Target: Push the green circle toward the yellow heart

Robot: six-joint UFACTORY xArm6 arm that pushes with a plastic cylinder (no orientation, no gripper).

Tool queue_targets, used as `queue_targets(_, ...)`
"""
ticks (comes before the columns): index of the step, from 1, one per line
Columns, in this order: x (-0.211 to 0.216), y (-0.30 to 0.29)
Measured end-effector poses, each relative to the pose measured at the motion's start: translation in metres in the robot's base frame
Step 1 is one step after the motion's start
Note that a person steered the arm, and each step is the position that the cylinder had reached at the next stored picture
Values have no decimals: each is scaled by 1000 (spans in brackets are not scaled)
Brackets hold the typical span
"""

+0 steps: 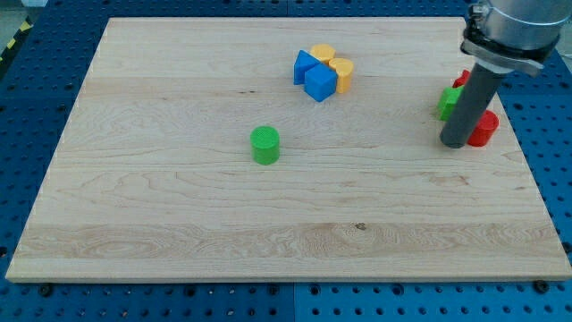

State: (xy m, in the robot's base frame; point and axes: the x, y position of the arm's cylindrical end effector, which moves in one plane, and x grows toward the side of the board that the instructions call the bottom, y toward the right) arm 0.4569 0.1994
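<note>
No hand is fitted here, so there's nothing to be called wide, narrow or holding; the work is done by the tip [454, 144] of the dark rod, which is planted at the view's right, tucked right against a little pile made up of a green block [448, 103], a red star and a red cylinder partly behind the rod.

Progress-wise, basically nothing can be counted as done yet. The green circle [264, 145] is sat alone near the middle of the bench [179, 224], well apart from the tip and not touched by it. The yellow heart [341, 72] is found up toward the view's top, jammed in with a blue block [319, 82], another blue block [304, 64] and a second yellow piece [323, 53].

So the whole push is still left: up and to the view's right, probably.

Room-wise it looks easy. Open board is seen all round the circle, and no edge is close to that line. The blue blocks are parked on the near side of the heart though, so they'd likely be hit first.
</note>
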Motion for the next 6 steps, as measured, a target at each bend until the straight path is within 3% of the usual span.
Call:
queue_targets(2,59,-131)
queue_targets(3,47,-219)
queue_targets(5,32,-256)
queue_targets(6,38,-314)
